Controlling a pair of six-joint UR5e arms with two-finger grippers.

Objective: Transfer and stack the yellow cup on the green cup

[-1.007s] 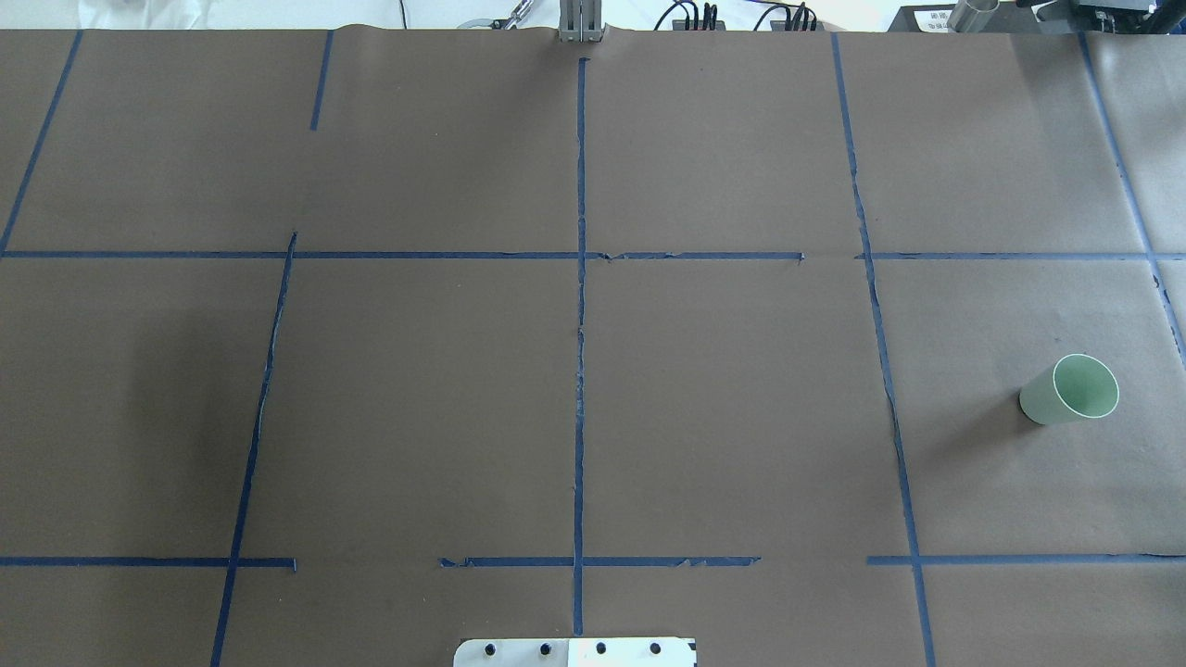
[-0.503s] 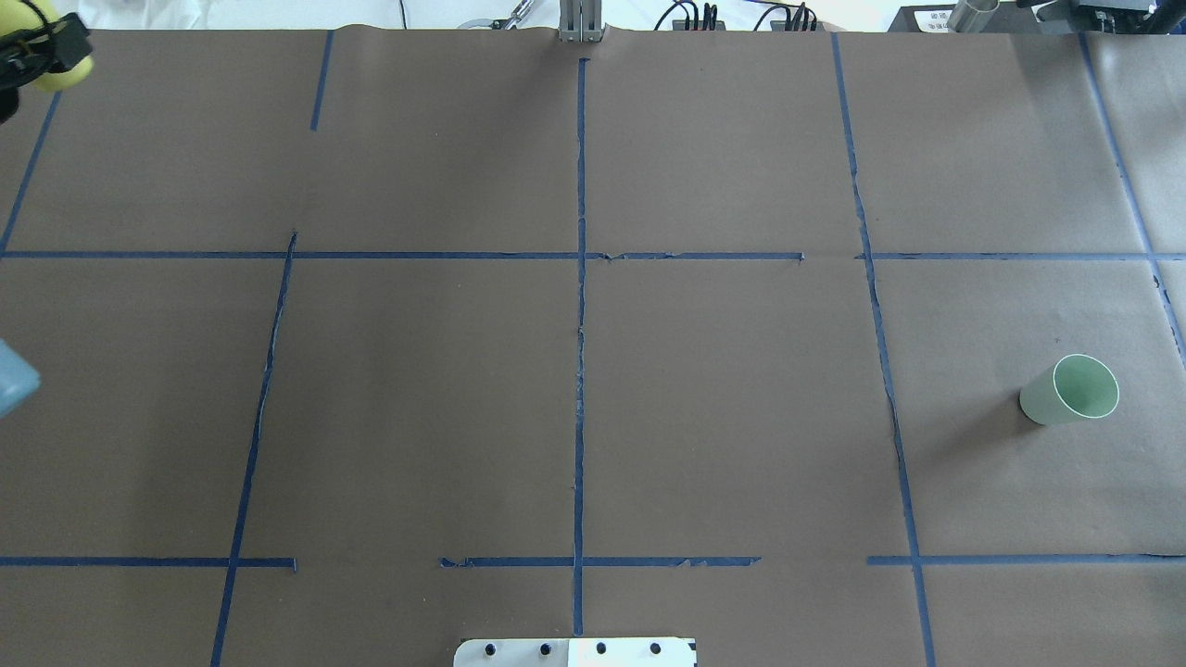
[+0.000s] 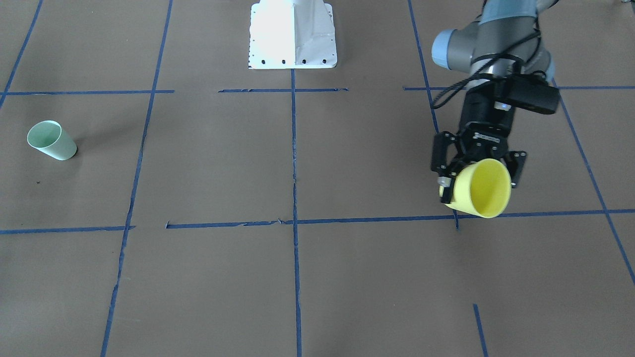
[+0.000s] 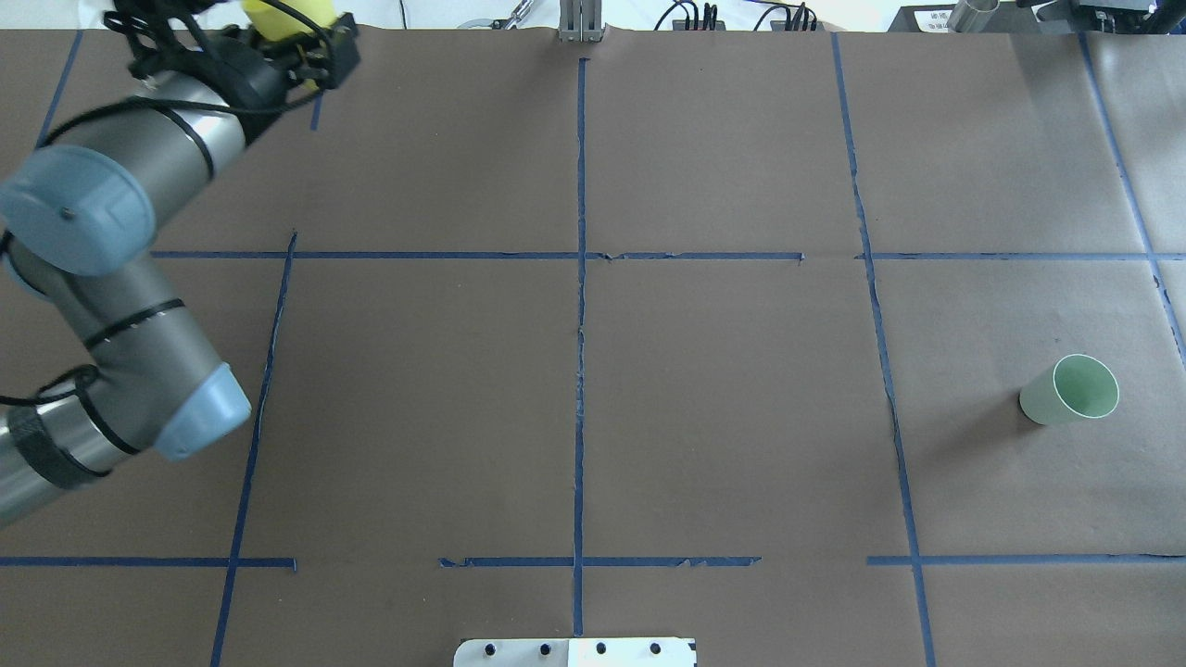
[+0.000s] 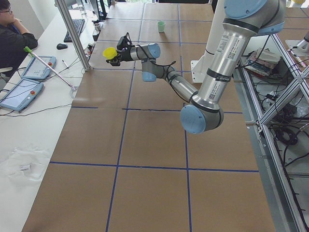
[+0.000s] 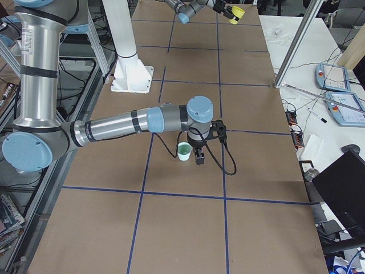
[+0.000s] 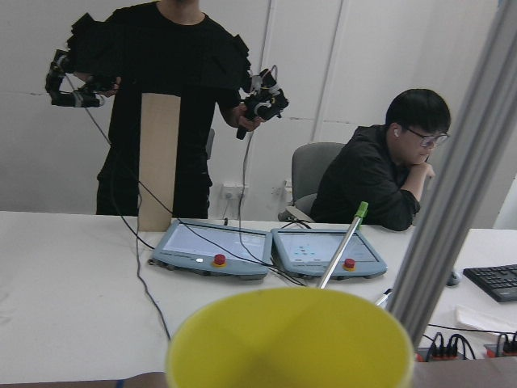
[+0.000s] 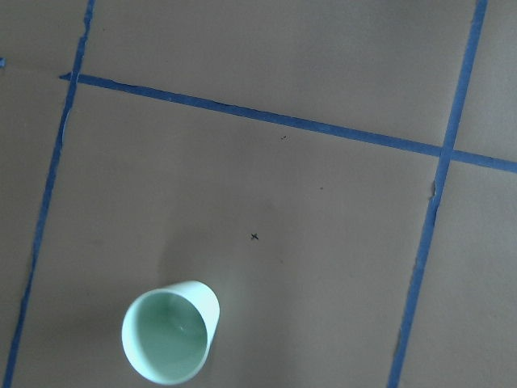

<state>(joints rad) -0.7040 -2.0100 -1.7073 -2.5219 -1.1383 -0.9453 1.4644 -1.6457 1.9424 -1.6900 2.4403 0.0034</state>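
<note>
Your left gripper has its 2 fingers clamped on the yellow cup, 1 on each side of its body. The cup is in the air over the robot's left side of the brown paper-covered table. It lies tipped over, with its mouth facing away from your side of the table. In the front-facing view it sits just above a blue tape line. In the left wrist view only the cup's rim shows along the bottom edge.

The green cup stands upright, mouth up, on the robot's right side of the table, well apart from the yellow one. Nothing is inside it. The right wrist camera looks down on it from above.

You can see the right gripper only in the exterior right view, well above the table and near the green cup. From there you cannot tell whether its fingers are spread or closed.
</note>
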